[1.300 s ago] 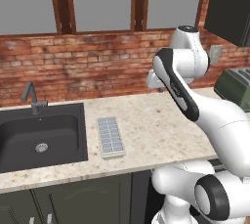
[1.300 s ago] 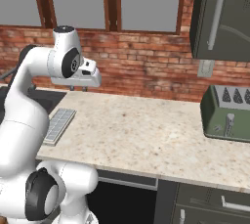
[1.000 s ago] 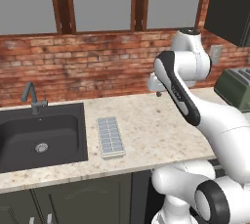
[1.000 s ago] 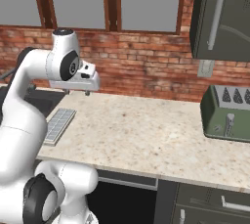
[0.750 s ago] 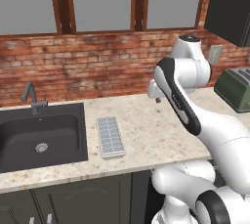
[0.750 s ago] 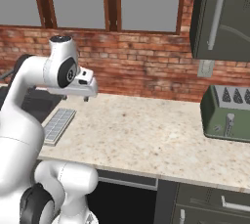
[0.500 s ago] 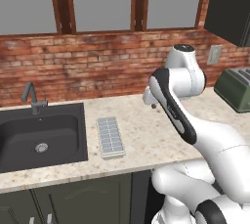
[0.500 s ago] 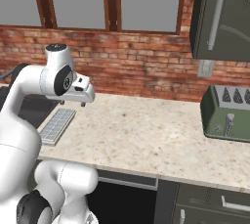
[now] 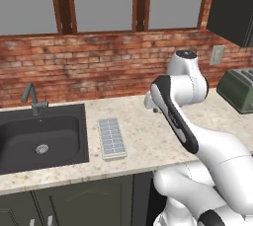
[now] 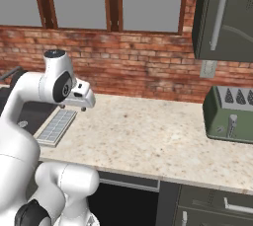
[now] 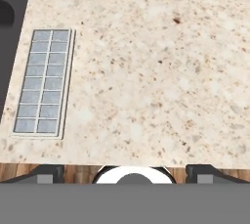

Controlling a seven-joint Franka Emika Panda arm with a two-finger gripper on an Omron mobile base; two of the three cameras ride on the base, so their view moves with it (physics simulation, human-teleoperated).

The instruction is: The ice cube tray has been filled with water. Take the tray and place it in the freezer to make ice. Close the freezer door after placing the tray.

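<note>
The ice cube tray (image 9: 111,137) (image 10: 56,126) lies flat on the speckled counter, just right of the sink. It is pale grey, with two rows of small square cells. From the hand view the tray (image 11: 44,82) sits at the left, lengthwise. My gripper (image 9: 150,104) (image 10: 81,105) (image 11: 127,174) hovers above the counter, to the right of the tray and clear of it. Its fingers stand wide apart with nothing between them. The freezer and the freezer door are out of view.
A black sink (image 9: 39,136) with a grey faucet (image 9: 32,96) lies left of the tray. A dark green toaster (image 9: 239,89) (image 10: 230,114) stands at the counter's right end under a dark wall cabinet (image 10: 222,15). A brick wall backs the counter.
The hand has come down and swung left, toward the tray, and its fingers have spread wider. The tray has not moved.
</note>
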